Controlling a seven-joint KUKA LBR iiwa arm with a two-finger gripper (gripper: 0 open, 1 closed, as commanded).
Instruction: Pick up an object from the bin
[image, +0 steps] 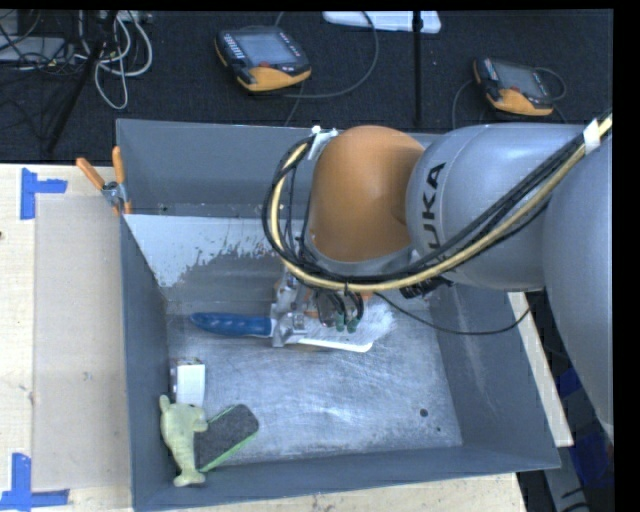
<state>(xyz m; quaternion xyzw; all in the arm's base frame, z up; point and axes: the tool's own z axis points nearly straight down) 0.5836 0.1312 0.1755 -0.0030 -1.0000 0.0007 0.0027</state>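
Blue tool (230, 323) lies flat mid-bin (480, 420), its right end meeting the gripper (283, 330). I cannot tell whether the gripper is open or closed on it. A white flat piece (345, 342) lies just right. A green toy (182, 440) sits in the front-left corner.

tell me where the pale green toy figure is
Camera view: the pale green toy figure lies in the lower-left corner of the bin, against a dark pad on its right, just below a small white block.
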